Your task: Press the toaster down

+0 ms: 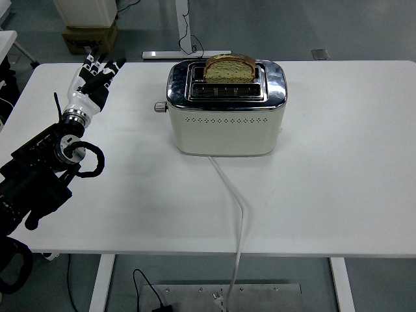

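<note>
The left hand (92, 78) is raised over the white table (338, 162), fingers loosely extended and holding nothing. The toaster (225, 123), its lever (160, 106) facing the hand, is seen well apart to the right, bread (229, 67) protruding from one slot.

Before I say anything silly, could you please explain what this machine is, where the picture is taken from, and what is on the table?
This is a humanoid robot seen from its own head camera, high up, looking forward and down over a white table. The black arm coming in from the left ends in the left hand, which has five fingers; they are spread and hold nothing. The right arm is not in the picture.

On the table stands a cream toaster with a shiny top. A slice of bread sticks up out of its far slot. The toaster's lever juts from its left end, and the hand is off to its left, not touching it. A white power cord runs from the toaster over the near edge.
</note>
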